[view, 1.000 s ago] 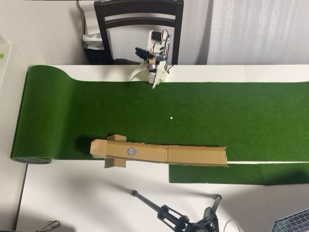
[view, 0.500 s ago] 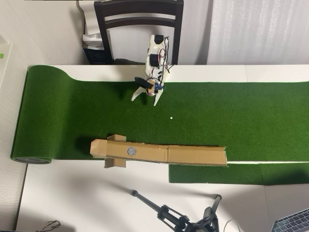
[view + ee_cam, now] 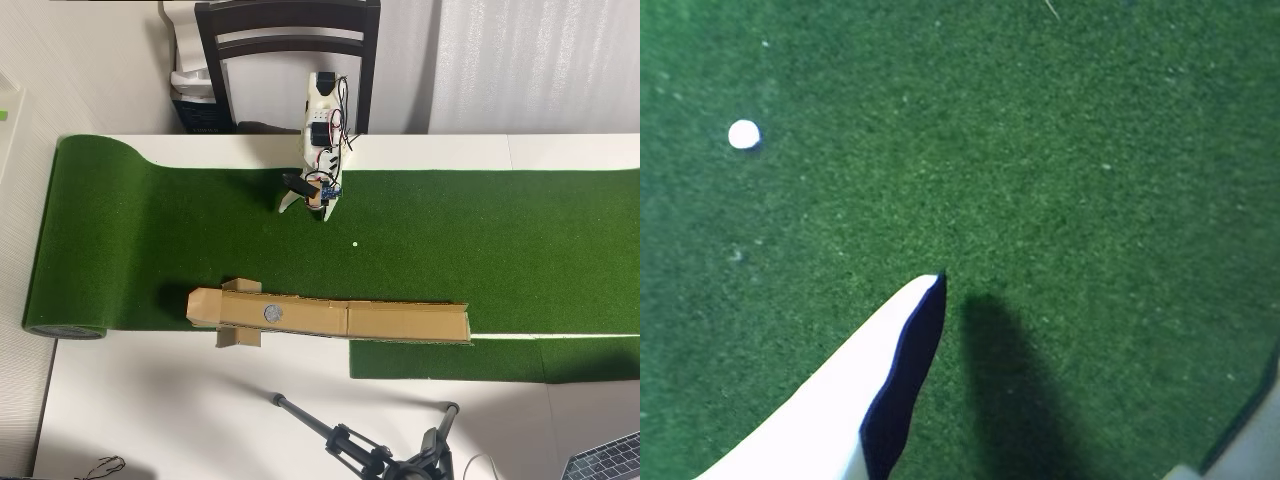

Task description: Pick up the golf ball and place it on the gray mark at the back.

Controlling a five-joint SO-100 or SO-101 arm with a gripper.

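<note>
Nearby, only a tiny white dot (image 3: 355, 243) lies beside the hand (image 3: 306, 207).

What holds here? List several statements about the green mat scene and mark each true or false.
1. The gray disc lies on the cardboard strip. True.
2. The jaws grip a ball. False: they stand open and empty above the green mat.
3. A tiny white dot lies on the mat between the arm and the cardboard. True.
4. The chair stands on the mat. False: in the overhead view it stands beyond the mat's top edge, behind the arm.
</note>
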